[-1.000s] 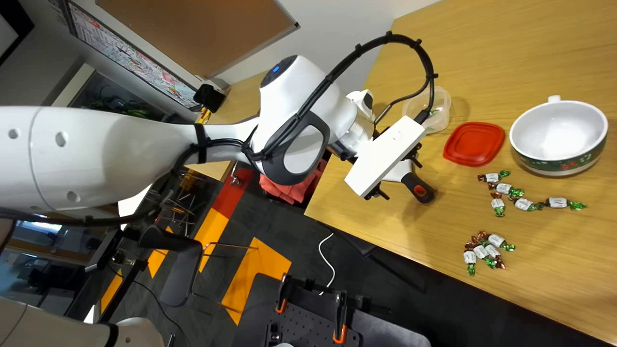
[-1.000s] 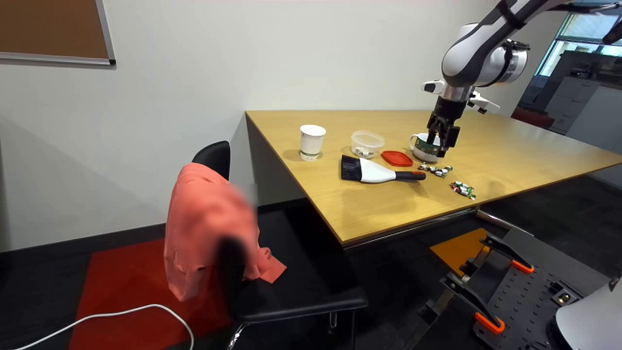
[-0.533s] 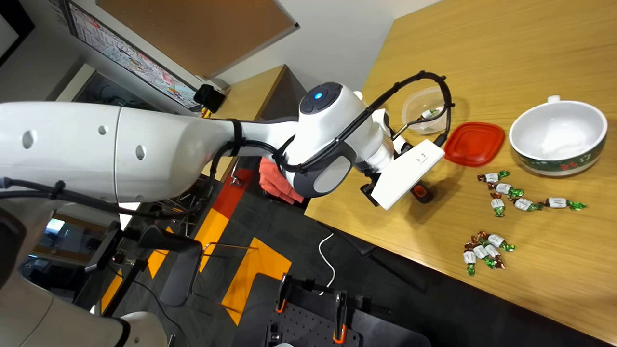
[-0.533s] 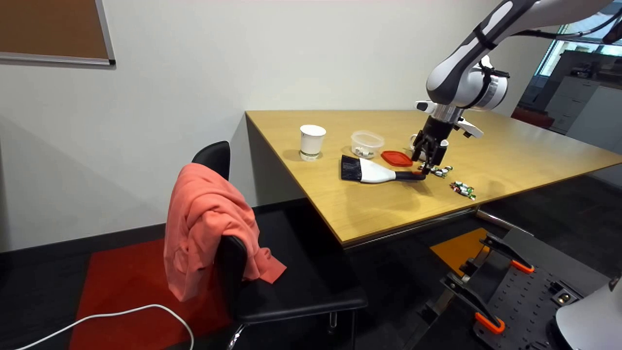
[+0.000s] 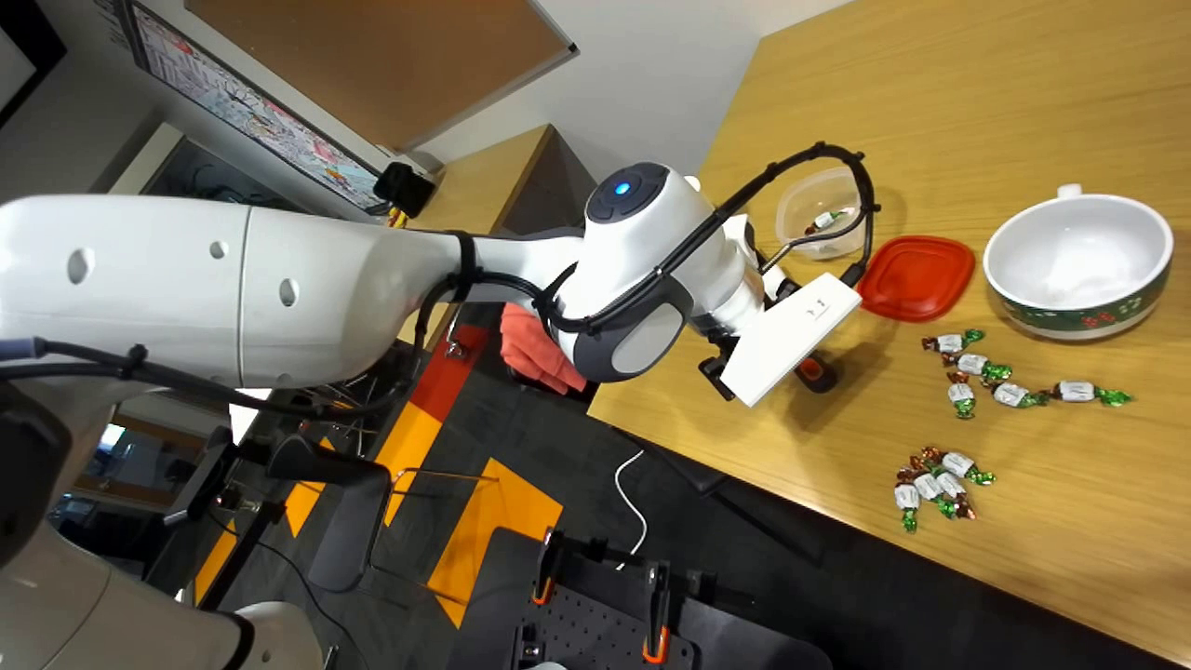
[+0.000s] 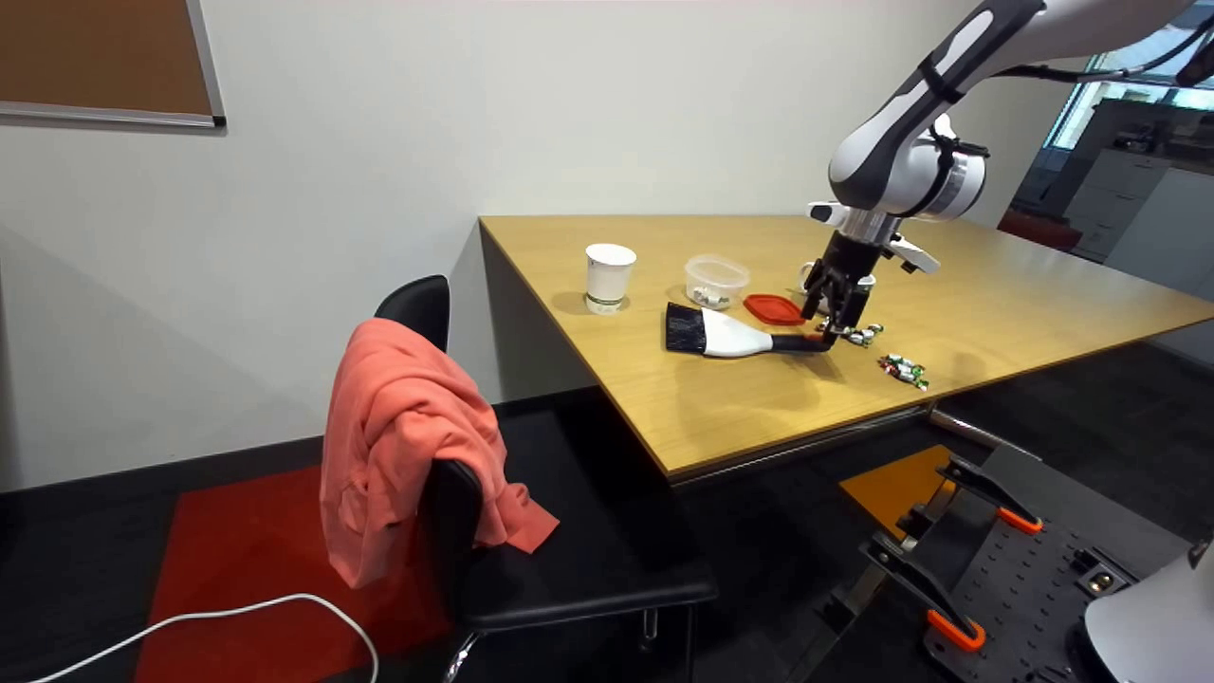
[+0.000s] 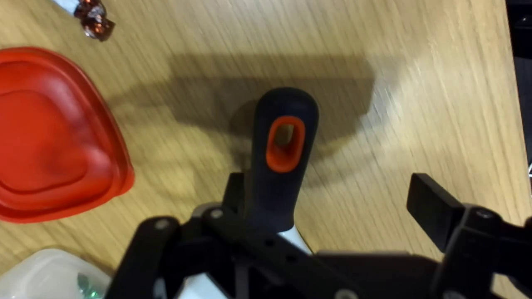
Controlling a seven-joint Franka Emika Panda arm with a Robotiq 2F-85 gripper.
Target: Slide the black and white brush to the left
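The black and white brush [image 6: 735, 335] lies flat on the table, its black bristles to the left and its dark handle to the right. In the other exterior view only its handle end [image 5: 817, 374] shows; the arm hides the rest. My gripper [image 6: 831, 318] is low at the handle end. In the wrist view my gripper [image 7: 326, 199] is open, with the dark handle [image 7: 274, 195] between its fingers, close to or touching the left finger. A wide gap separates the handle from the right finger. The gripper hides most of the white part there.
A red lid [image 5: 916, 277], a clear container [image 5: 819, 214] with candy and a white-and-green mug [image 5: 1077, 265] stand beyond the handle. Wrapped candies lie in two groups [image 5: 1010, 372] [image 5: 940, 489]. A white paper cup [image 6: 609, 277] stands near the bristles. The table edge [image 6: 806, 432] is close.
My gripper has come down and moved left in an exterior view, from in front of the mug to the brush's handle end. It has moved only slightly in the last half second. The brush has not moved.
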